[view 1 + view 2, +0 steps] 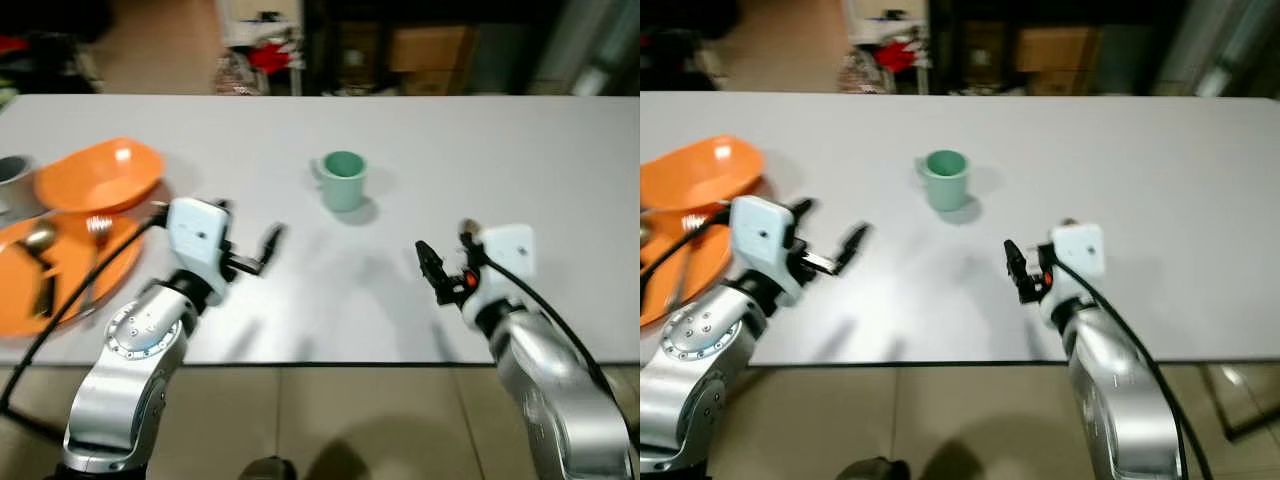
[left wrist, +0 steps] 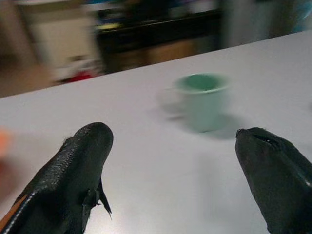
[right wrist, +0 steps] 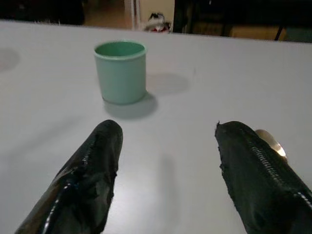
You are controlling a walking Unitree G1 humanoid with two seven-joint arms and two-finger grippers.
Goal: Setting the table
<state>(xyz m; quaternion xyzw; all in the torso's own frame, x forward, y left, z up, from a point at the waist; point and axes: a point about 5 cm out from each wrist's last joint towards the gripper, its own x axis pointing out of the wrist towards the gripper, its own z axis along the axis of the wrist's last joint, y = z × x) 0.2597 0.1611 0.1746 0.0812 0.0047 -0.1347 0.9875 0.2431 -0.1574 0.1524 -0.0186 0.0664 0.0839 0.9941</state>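
Observation:
A pale green mug [image 1: 343,180] stands upright near the middle of the white table [image 1: 450,150]. At the left lies an orange plate [image 1: 112,262] carrying a spoon [image 1: 38,243] and a fork [image 1: 96,232], with an orange bowl [image 1: 100,178] just behind it. My left gripper [image 1: 248,226] hovers open over the table, right of the plate and short of the mug [image 2: 201,100]. My right gripper [image 1: 440,262] is open too, near the front edge, with the mug [image 3: 120,70] ahead and to its left. Neither holds anything.
A grey vessel [image 1: 10,172] peeks in at the far left, beside the bowl. Beyond the table's far edge stand dark shelves with cardboard boxes [image 1: 430,48] and red clutter [image 1: 270,55]. Tiled floor [image 1: 330,420] runs below the near edge.

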